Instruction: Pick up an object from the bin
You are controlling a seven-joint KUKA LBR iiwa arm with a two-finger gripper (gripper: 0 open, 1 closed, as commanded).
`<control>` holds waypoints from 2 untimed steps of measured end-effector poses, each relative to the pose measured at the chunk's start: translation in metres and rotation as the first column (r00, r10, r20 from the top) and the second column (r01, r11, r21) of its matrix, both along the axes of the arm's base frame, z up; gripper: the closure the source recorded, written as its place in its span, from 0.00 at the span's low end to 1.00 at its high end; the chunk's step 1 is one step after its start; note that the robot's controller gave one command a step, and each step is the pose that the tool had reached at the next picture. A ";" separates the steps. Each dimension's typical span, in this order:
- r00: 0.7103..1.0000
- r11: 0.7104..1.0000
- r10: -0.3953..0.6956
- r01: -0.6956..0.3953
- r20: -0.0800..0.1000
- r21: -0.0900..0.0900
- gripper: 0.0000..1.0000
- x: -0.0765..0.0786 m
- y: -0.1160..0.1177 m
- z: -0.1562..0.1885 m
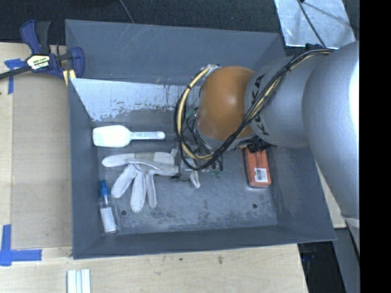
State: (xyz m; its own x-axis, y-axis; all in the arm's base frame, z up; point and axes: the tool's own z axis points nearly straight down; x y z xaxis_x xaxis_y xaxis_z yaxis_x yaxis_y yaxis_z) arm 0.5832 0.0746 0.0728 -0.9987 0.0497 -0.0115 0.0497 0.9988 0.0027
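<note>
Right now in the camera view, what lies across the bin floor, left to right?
Clear bottle with blue cap → white glove → gripper → orange box. White scoop left out: it overlaps bottle and glove sideways.

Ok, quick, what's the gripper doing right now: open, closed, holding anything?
Gripper: cannot be told. It is low in the bin at the cuff end of the white glove, with the arm covering most of it.
</note>
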 end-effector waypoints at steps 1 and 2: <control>1.000 1.000 0.000 0.000 -0.008 -0.001 1.00 -0.002 0.000 0.006; 1.000 1.000 -0.001 0.001 -0.013 -0.002 1.00 -0.002 0.000 0.027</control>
